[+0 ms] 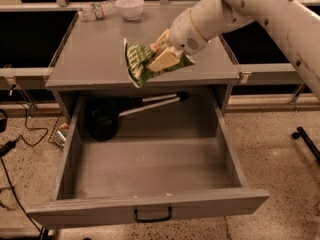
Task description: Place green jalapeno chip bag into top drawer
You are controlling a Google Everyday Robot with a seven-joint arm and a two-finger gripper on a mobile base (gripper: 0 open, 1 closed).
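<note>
A white robot arm reaches in from the upper right. Its hand (164, 58) is clamped shut on the right side of the green jalapeno chip bag (137, 64). The bag is tilted and looks lifted off the surface, near the front edge of the grey counter (85, 59). Below it, the top drawer (150, 204) stands pulled wide open. At the drawer's back left lies a black ladle (102, 121), its pale handle running to the right. A white bowl (129, 6) and a clear bottle (97, 10) sit at the counter's far edge, well apart from the bag.

To do this step well, I judge the hand should carry the bag forward past the counter's lip, then lower it over the open middle of the drawer — away from the ladle. It should let go only once the bag is below the drawer's walls — so it cannot catch an edge or slide out.
</note>
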